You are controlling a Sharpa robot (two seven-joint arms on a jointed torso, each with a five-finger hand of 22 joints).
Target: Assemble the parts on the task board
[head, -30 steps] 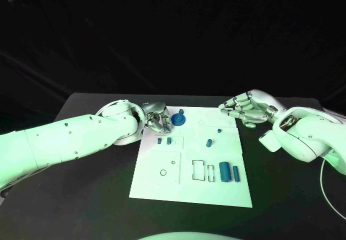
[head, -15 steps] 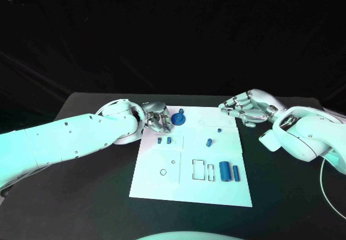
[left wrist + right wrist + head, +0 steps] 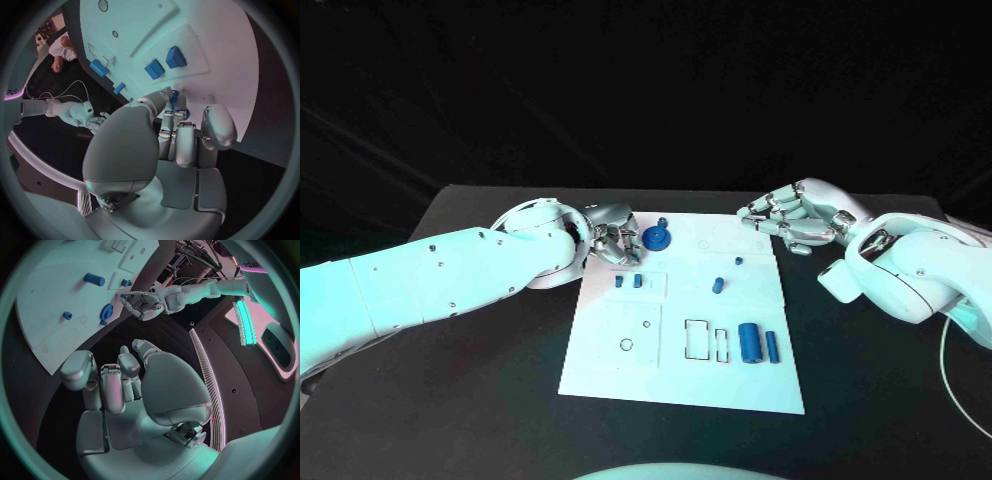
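Comparing with a second ago, nothing has shifted: the left hand (image 3: 612,243) stays at the task board's (image 3: 625,365) eleven o'clock corner, fingers curled beside the blue gear (image 3: 656,238), whether gripping it I cannot tell. The right hand (image 3: 795,219) hovers curled, empty, at one o'clock. Assembly seems paused.

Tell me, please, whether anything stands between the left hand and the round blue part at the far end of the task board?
Nothing visible does. The left hand sits right beside the round blue part on the task board, with only bare white board between them.
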